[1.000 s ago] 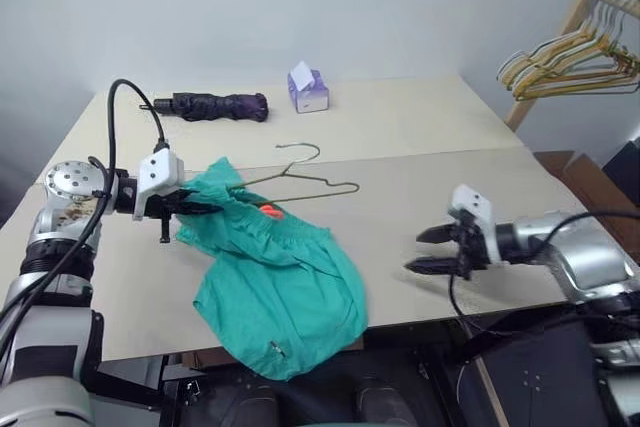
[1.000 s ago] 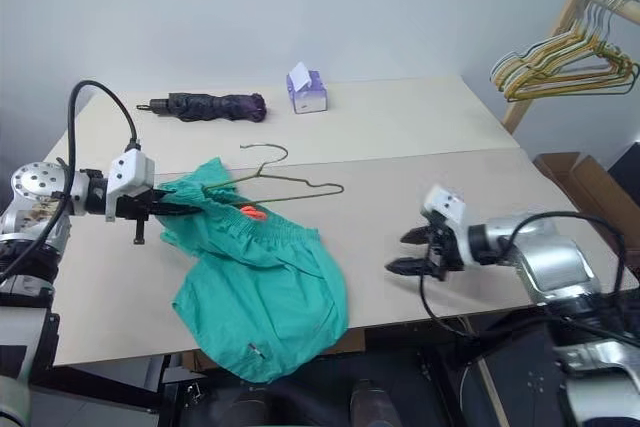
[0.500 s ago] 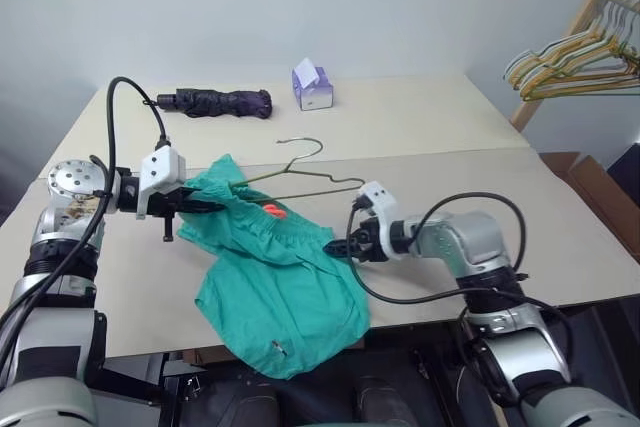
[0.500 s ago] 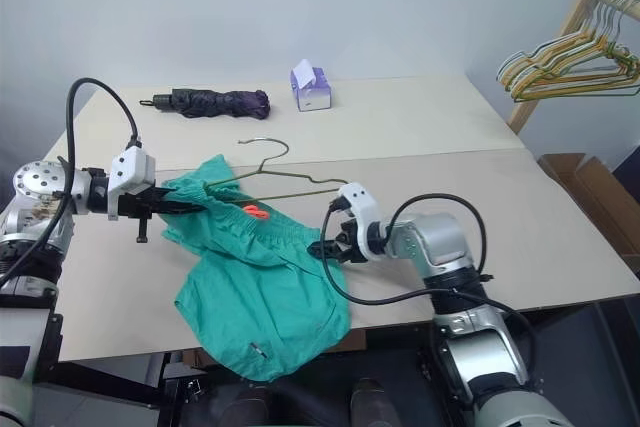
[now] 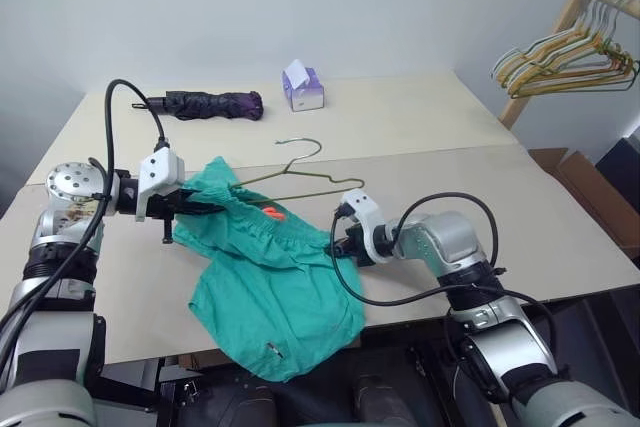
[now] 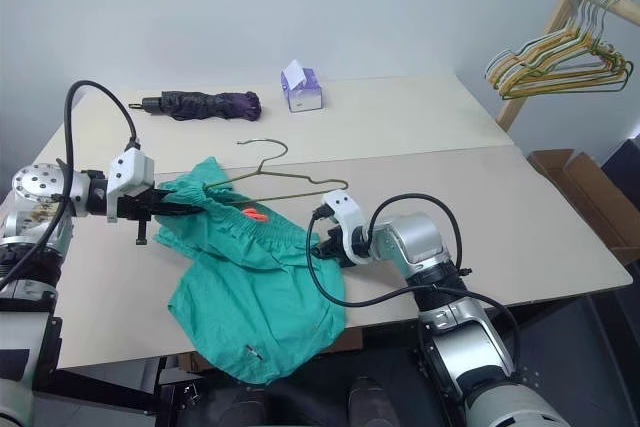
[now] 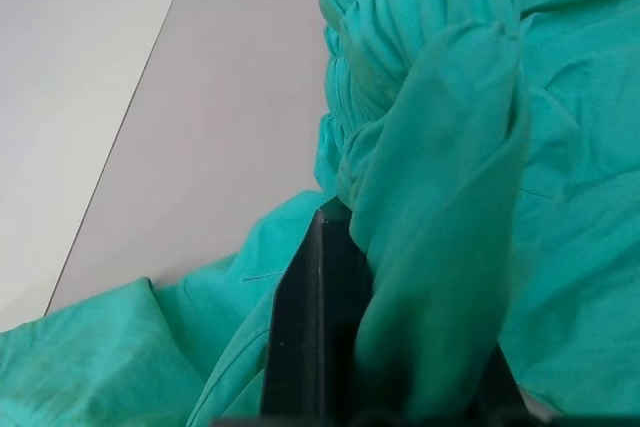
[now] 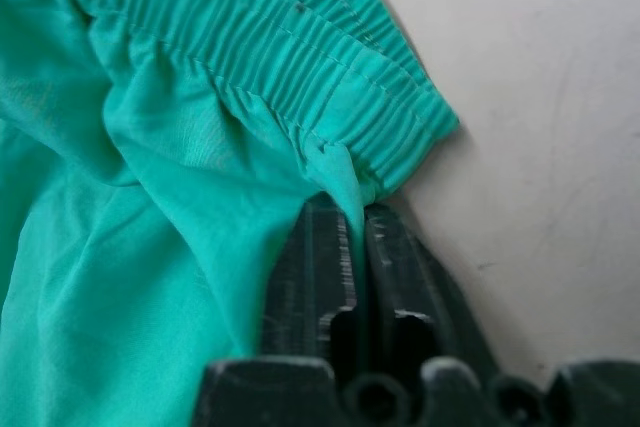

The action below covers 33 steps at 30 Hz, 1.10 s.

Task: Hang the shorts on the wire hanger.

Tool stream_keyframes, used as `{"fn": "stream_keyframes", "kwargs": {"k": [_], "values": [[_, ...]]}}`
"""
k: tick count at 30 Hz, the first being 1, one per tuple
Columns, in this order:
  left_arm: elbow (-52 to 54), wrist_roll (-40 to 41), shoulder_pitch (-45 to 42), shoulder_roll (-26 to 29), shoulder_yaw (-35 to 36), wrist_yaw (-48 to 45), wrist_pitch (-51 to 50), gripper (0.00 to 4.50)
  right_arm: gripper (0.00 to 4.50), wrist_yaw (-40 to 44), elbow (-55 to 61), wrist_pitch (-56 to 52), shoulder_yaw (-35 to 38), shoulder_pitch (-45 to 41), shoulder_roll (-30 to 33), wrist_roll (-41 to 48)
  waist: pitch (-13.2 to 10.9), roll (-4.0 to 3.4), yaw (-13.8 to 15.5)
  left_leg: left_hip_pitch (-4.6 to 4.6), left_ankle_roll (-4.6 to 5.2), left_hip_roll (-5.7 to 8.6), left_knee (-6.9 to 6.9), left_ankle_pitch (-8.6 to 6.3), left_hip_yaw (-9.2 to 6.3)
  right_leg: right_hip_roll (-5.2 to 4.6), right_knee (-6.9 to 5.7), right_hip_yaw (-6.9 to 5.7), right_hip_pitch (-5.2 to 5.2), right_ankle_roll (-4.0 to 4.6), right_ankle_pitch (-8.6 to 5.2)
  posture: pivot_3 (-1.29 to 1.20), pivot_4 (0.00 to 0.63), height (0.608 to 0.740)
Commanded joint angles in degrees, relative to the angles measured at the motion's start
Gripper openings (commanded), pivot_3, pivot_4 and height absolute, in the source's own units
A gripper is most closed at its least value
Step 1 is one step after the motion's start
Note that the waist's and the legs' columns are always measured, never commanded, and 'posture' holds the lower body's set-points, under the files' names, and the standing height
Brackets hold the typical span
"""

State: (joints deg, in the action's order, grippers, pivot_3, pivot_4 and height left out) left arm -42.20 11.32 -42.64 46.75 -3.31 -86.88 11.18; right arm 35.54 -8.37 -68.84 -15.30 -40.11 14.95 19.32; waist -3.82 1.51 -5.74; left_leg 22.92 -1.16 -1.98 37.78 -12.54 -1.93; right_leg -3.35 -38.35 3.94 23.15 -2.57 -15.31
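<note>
A wide beige table (image 5: pixel 420 137) carries everything, and places below are given relative to the teal-green shorts (image 5: pixel 275 287). The shorts are spread over the table's near edge, their lower leg draped past that edge, with a small white label (image 5: pixel 275 350) near the hanging hem and an orange tag (image 5: pixel 270 212) visible inside the waistband.

Far to the right of the shorts, beyond the table, a wooden rack (image 5: pixel 560 32) is seen with bunched pale green and yellow hangers (image 5: pixel 565 62) on it. Well behind the shorts, a folded dark purple umbrella (image 5: pixel 205 104) is laid on the far part of the table, and a purple tissue box (image 5: pixel 303 90) stands to the right of the umbrella.

The wire hanger (image 5: pixel 300 179) lies flat just behind the shorts, its hook pointing away from them and its near end lying at the waistband; whether it passes under the fabric cannot be made out.

The left gripper (image 5: pixel 205 209) is clamped on the left end of the gathered waistband, with cloth bunched over its finger (image 7: pixel 320 327) in the left wrist view. The right gripper (image 5: pixel 338 244) is pinched shut on the right corner of the waistband, a thin fold of fabric being caught between its fingers (image 8: pixel 322 267).
</note>
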Motion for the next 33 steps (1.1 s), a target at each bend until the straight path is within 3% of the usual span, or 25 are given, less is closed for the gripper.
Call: {"fn": "stream_keyframes", "kwargs": {"k": [1,14,23,33], "values": [[1.6,0.6,-0.3,0.4,1.8,0.4,0.0,0.0,0.07,0.3,2.7,2.1,1.0,0.4,0.6,0.4,0.0,0.0,0.0,0.0,0.0,0.0,0.0,0.0,0.0,0.0,0.0,0.0,0.0,0.0,0.0,-0.03,0.021,0.74],[6.6,2.4,4.5,4.1,3.5,-3.6,-4.6,0.0,0.07,-11.9,-2.9,13.1,18.0,4.0,6.4,-3.4,0.0,0.0,0.1,0.01,0.0,-0.01,-0.01,0.0,-0.02,0.0,0.0,-0.02,0.0,0.0,0.0,-0.03,0.02,0.74],[3.2,1.9,3.4,5.0,5.4,1.2,-3.9,0.0,0.07,-13.5,-3.3,16.4,21.8,8.1,9.7,-2.9,0.0,0.0,0.1,0.02,0.0,0.0,-0.02,0.0,-0.01,-0.01,0.01,-0.01,0.0,0.0,0.0,-0.03,0.012,0.74],[4.6,1.7,6.4,11.2,5.6,-0.9,-6.7,0.0,0.07,-19.3,-6.1,19.3,26.1,9.3,10.0,-2.5,0.0,0.0,0.0,0.02,0.0,0.0,-0.03,0.0,-0.01,0.0,0.01,-0.01,0.01,0.0,0.0,-0.03,0.013,0.74]]}}
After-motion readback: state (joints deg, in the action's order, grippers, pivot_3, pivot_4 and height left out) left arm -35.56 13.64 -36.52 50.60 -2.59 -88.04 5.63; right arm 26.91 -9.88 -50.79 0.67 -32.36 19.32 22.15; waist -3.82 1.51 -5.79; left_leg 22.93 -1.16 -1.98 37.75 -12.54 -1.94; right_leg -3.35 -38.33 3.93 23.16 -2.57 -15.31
